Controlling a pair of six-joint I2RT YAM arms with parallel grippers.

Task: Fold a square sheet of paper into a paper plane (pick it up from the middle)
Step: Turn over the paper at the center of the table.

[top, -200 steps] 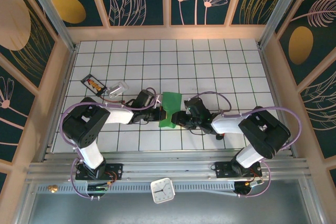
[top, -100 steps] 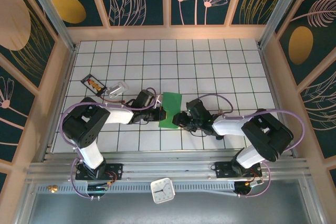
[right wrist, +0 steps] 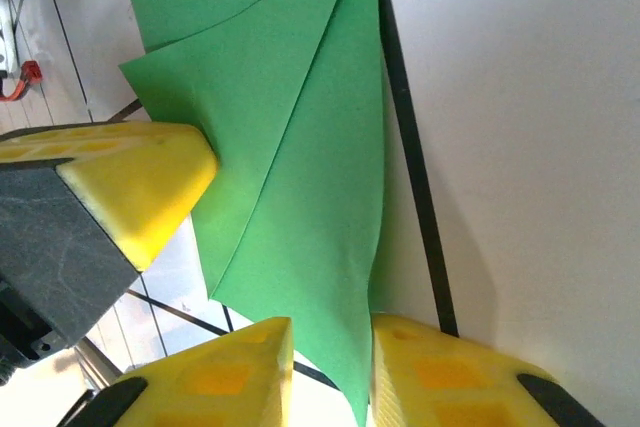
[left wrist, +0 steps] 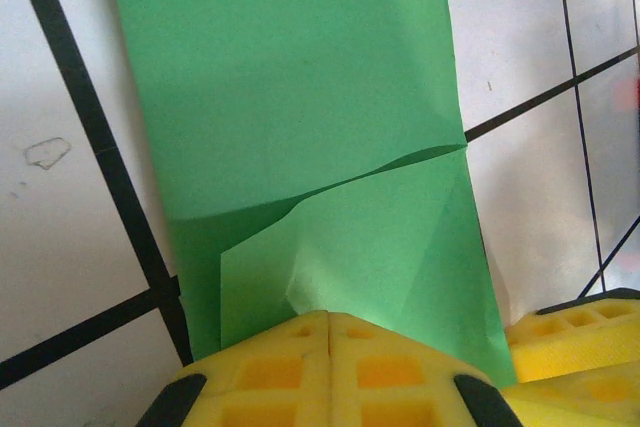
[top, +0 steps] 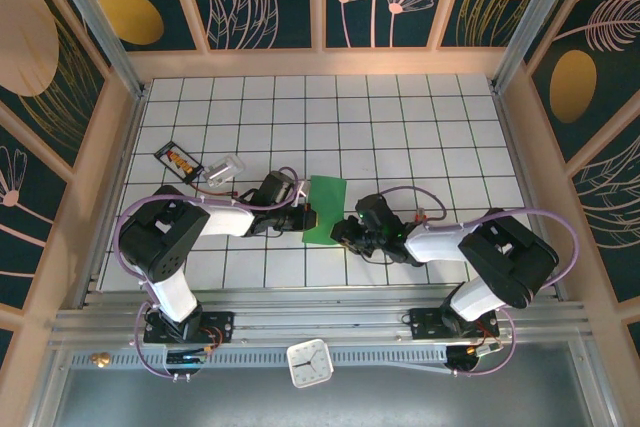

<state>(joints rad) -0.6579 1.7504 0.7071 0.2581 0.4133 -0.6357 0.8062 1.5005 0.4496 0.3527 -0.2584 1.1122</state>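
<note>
Creased green sheet of paper (right wrist: 290, 147) on gridded counter (right wrist: 520, 147), pointed corner between the right gripper's (right wrist: 330, 362) parted fingers (right wrist: 235, 372); a second yellow finger (right wrist: 130, 182) touches its left edge.

1 green sheet (top: 326, 197), 2 grippers: left gripper (top: 308, 217), right gripper (top: 339, 231), 1 clock (top: 308, 363)

The tiled table (top: 400, 127) is viewed steeply downward from high above and behind the arm bases. Each wrist camera is held very close over the folded green sheet (left wrist: 300, 97), aimed past yellow fingertips (left wrist: 260, 367); that sheet is shared by all views.
</note>
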